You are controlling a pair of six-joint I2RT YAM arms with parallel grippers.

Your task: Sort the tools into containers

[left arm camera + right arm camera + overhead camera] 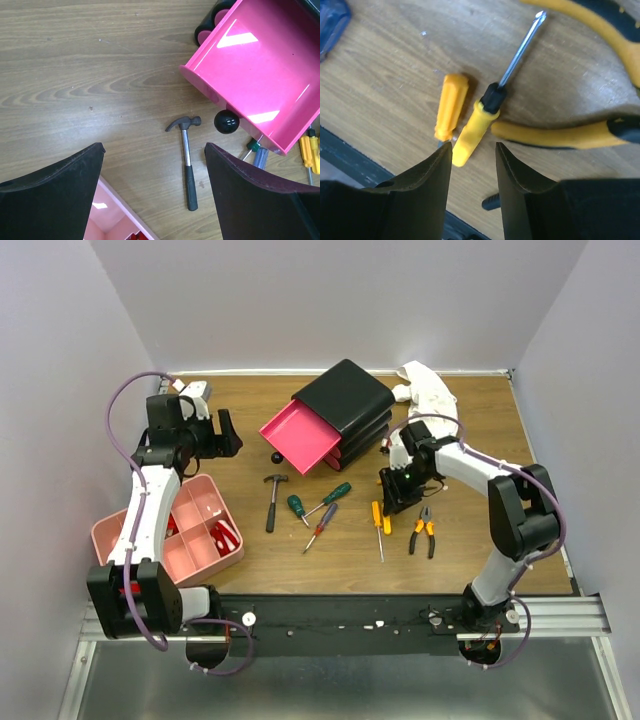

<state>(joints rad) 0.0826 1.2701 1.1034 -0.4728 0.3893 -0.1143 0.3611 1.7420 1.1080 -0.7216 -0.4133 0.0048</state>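
The black box (350,400) has its top magenta drawer (298,435) pulled open and empty; the drawer (260,75) and its black knob (226,121) also show in the left wrist view. The hammer (273,500), green screwdriver (320,500), purple screwdriver (322,527), two yellow screwdrivers (380,520) and pliers (424,530) lie on the table. My left gripper (225,435) is open and empty, high above the table, to the left of the hammer (186,160). My right gripper (473,147) is open, low over a yellow screwdriver handle (475,131), whose end lies by the left fingertip. The pliers (560,135) lie just beyond.
The pale-pink tray (150,525) sits at the front left with something red (225,535) in one compartment; its corner (117,210) shows in the left wrist view. A white object (430,390) lies behind the box at the back right. White walls enclose the table.
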